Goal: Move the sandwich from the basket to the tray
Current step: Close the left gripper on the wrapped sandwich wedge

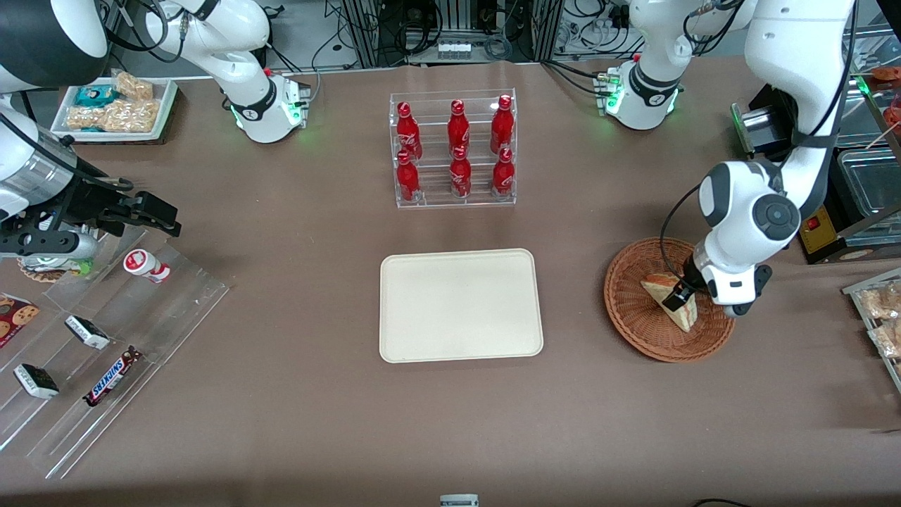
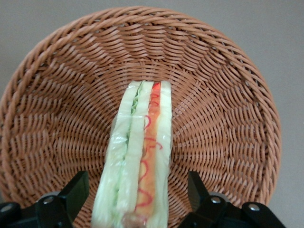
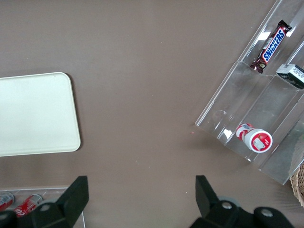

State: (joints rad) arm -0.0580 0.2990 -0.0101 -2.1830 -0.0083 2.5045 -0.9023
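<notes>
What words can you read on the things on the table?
"SNICKERS": on the candy bar in the clear rack.
Red bottles: white script, too small to read.
Small dark packets: print too blurred.
Sandwich in the basket, with the open end effector around it: no words.
Tray: none.

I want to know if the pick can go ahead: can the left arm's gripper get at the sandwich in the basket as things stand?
Probably yes. The gripper hangs open right over the basket, one finger on each side of the sandwich, neither yet touching it. Nothing else lies in the basket to block closing.
</notes>
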